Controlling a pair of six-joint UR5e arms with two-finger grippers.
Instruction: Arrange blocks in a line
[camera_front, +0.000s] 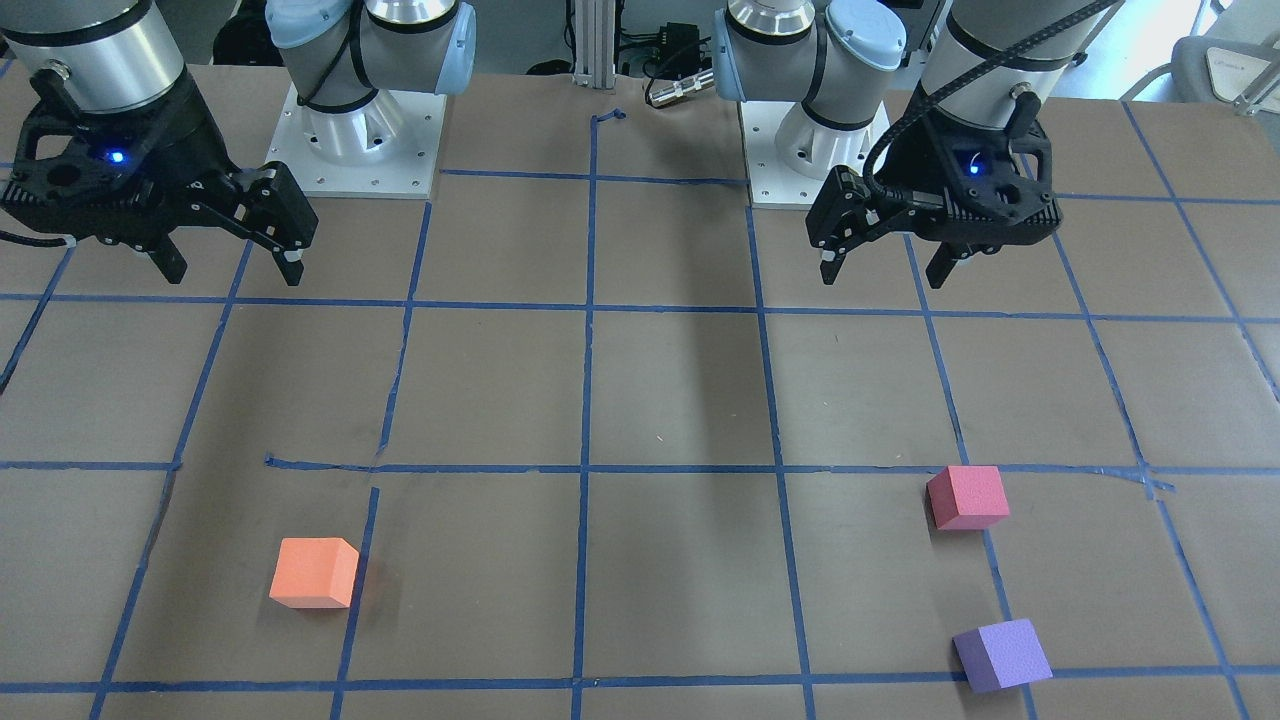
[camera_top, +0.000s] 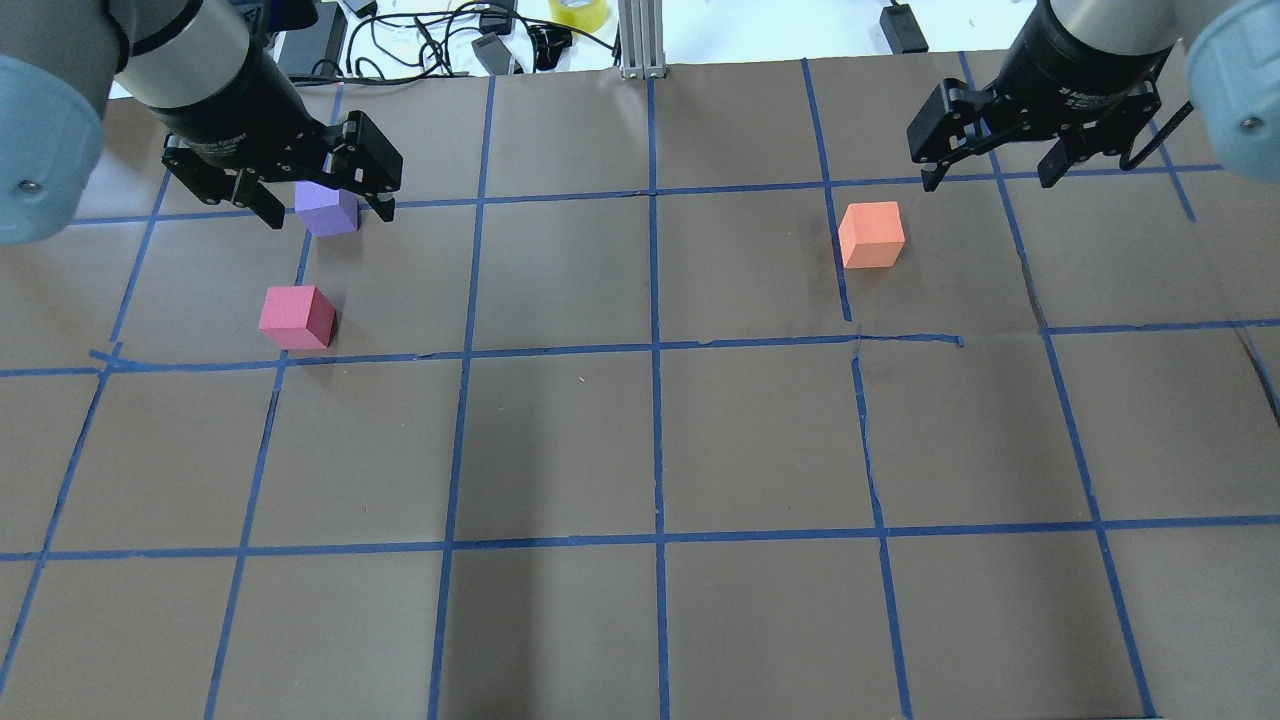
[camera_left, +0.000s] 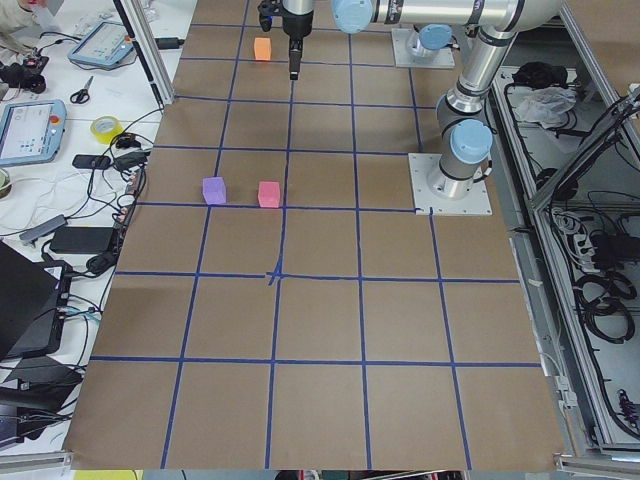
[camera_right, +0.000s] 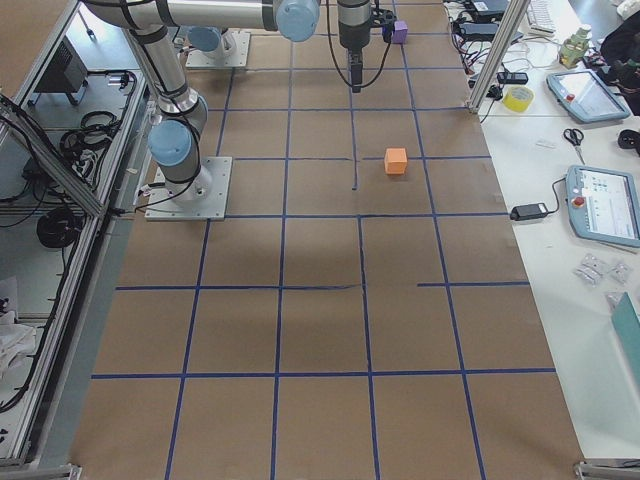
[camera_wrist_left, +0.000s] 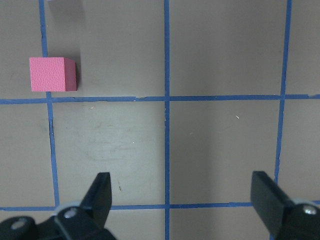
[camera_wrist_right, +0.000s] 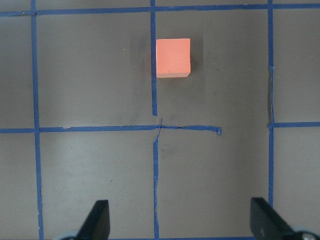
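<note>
Three foam cubes lie on the brown table. The orange block (camera_front: 315, 572) (camera_top: 871, 234) (camera_wrist_right: 173, 57) sits alone on my right side. The pinkish-red block (camera_front: 967, 497) (camera_top: 296, 317) (camera_wrist_left: 51, 74) and the purple block (camera_front: 1002, 655) (camera_top: 327, 208) lie close together on my left side, the purple one farther from my bases. My left gripper (camera_front: 884, 278) (camera_wrist_left: 184, 200) is open and empty, held above the table nearer its base than these two blocks. My right gripper (camera_front: 234, 277) (camera_top: 988, 182) (camera_wrist_right: 182, 222) is open and empty, also held high, back from the orange block.
Blue tape lines (camera_top: 655, 350) form a grid on the table. The two arm bases (camera_front: 355, 140) (camera_front: 800, 150) stand at the robot's edge. Cables and a yellow tape roll (camera_top: 577, 12) lie beyond the far edge, by an aluminium post (camera_top: 640, 35).
</note>
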